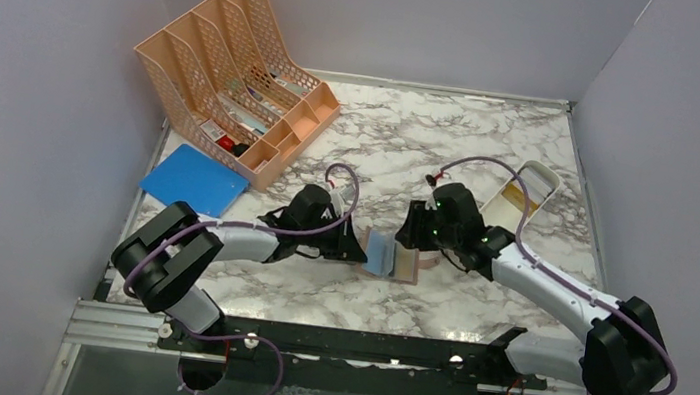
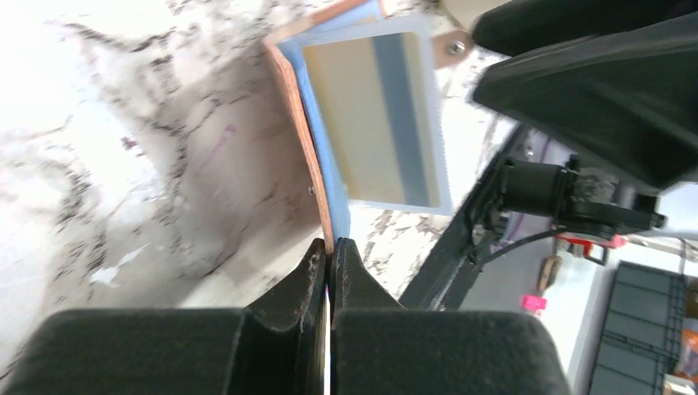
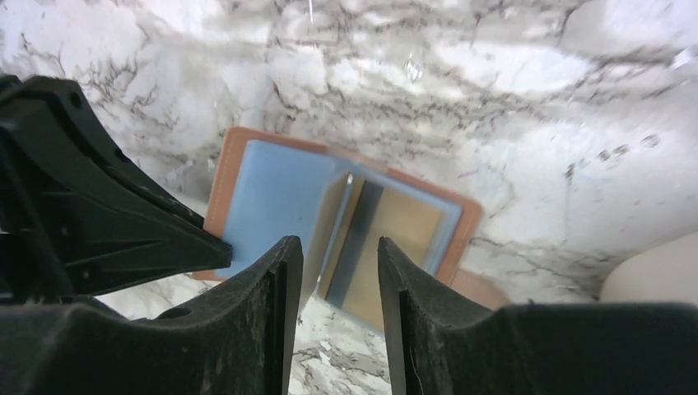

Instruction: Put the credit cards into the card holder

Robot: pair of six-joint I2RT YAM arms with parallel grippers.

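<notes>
One gold credit card (image 3: 407, 234) lies at a slot of the card holder (image 1: 392, 258), open at mid-tabletop (image 1: 493, 145); I have the left gripper (image 2: 329, 247) jaws clamped on its edge as a steadying hold, the right gripper (image 3: 337, 247) jaws apart above the card.

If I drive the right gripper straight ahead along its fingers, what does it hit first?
Probably the gold card in the open card holder, dead ahead of the open right gripper; depth is unclear.

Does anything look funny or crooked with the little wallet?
No. The gold card looks fully tucked in: its end doesn't poke out past the edge of the open card holder. The left fingers pinch the holder's edge.
</notes>
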